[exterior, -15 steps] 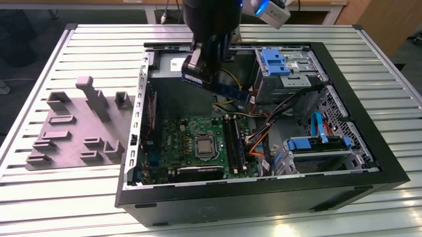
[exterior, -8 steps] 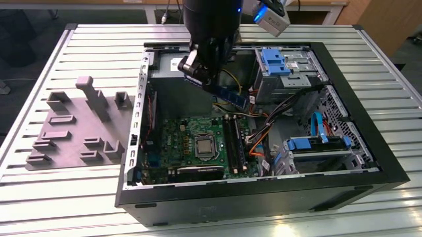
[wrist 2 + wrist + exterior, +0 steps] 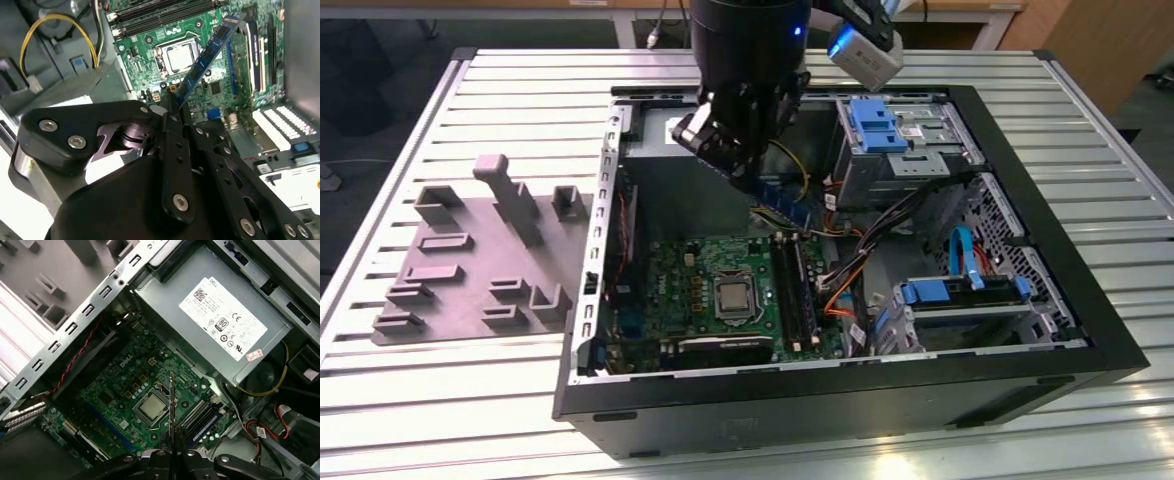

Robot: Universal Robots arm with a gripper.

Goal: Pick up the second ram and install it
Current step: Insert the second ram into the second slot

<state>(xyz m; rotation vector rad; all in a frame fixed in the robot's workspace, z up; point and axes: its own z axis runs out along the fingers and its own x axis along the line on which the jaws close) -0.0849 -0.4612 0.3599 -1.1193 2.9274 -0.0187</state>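
Clamped between the claw (image 3: 750, 165) fingers is the second ram (image 3: 781, 203), held near its middle so one part of the stick slants out from the fingertips toward about 4 o'clock in the exterior view, hanging in the air above the green motherboard (image 3: 707, 275) inside the open computer case (image 3: 854, 400). In the second wrist view the ram (image 3: 207, 52) runs from the claw (image 3: 175, 107) up toward 1 o'clock, its blue board and row of dark chips showing, its far tip over the motherboard (image 3: 150, 45) near the processor socket (image 3: 177, 56). In the first wrist view the stick (image 3: 171, 405) is seen edge-on as a thin line rising from the claw (image 3: 171, 452) toward 12 o'clock, beside the processor socket (image 3: 152, 407) and the black memory slots (image 3: 200, 417). The gripped middle of the ram is hidden by the fingers, and the arm's dark body covers the far part of the case. A grey holder block (image 3: 480, 250) lies on the slatted surface (image 3: 454, 400) at 9 o'clock from the case.
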